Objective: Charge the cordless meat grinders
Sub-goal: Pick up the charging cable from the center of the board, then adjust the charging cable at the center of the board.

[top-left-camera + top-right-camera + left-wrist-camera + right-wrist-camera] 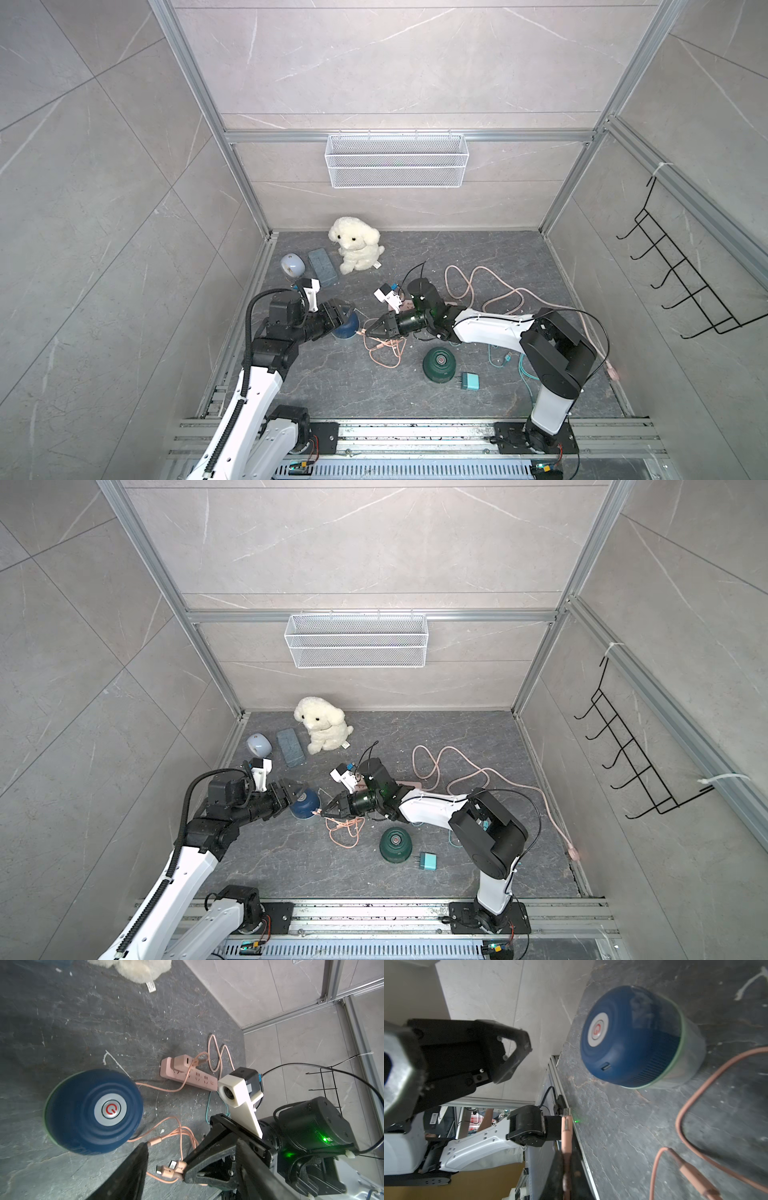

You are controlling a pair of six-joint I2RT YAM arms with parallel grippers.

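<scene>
The right claw point(369, 331), clamped on a pink cable plug point(172, 1169), points at the navy grinder point(93, 1109) under the parted left claw point(345, 316), with the green grinder point(439, 364) beside the right claw's wrist.

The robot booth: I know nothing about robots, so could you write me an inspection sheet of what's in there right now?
Surface: dark stone-look floor, scuffed with pale marks.
Job's things: navy blue grinder upright, charging port empty; dark green grinder upright, no cable seen in it.
Clutter: plush dog, pale grey-blue gadget, blue-grey case, teal plug adapter.
Grippers: left gripper open, near the navy blue grinder but apart from it; right gripper shut on the pink charging cable at its plug end.
Cables: pink power strip; teal cable loose by the right arm.
Surroundings: tiled walls, white mesh basket, black hook rack.
</scene>
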